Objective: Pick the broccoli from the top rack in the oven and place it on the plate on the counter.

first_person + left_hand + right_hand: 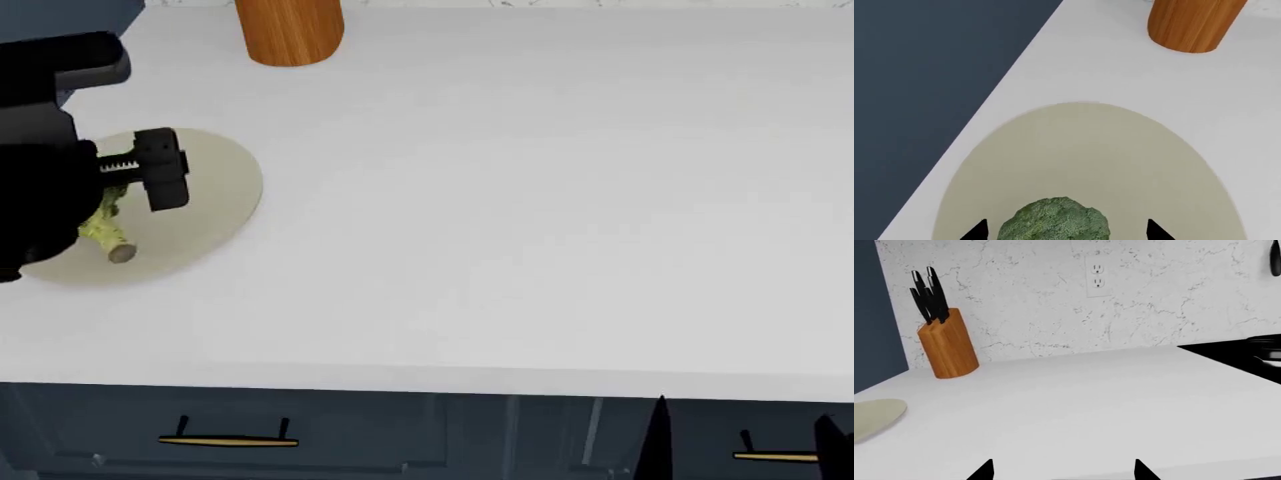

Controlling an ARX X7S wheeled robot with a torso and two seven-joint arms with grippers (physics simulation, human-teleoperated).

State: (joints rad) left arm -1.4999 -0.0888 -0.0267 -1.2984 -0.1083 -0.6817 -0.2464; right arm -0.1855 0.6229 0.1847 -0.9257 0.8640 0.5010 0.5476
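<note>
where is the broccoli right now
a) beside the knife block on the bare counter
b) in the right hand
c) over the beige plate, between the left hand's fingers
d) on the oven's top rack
c: the broccoli sits over the plate, between the left hand fingers, far from the knife block.

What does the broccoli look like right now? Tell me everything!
The broccoli is one small floret with a bumpy bright green crown and a pale cut stalk. It lies on its side on the beige plate, on the white counter. The left gripper is open around it, fingertips apart from the crown.
</note>
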